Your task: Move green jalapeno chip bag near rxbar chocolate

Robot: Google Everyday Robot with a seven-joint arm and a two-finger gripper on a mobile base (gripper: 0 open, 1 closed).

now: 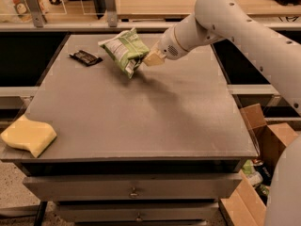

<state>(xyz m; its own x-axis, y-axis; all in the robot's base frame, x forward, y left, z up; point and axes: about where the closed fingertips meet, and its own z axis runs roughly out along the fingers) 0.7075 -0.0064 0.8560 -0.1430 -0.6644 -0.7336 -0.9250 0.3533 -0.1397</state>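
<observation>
The green jalapeno chip bag (125, 51) is a crinkly green packet with a white label panel. It hangs tilted a little above the far middle of the grey table (141, 121). My gripper (149, 59) is shut on the bag's right edge, with the white arm reaching in from the upper right. The rxbar chocolate (85, 57) is a small flat dark wrapper lying on the table to the left of the bag, a short gap away.
A yellow sponge block (28, 135) lies at the table's front left corner. Open cardboard boxes (263, 145) stand on the floor to the right. A rail with posts (110, 6) runs behind the table's far edge.
</observation>
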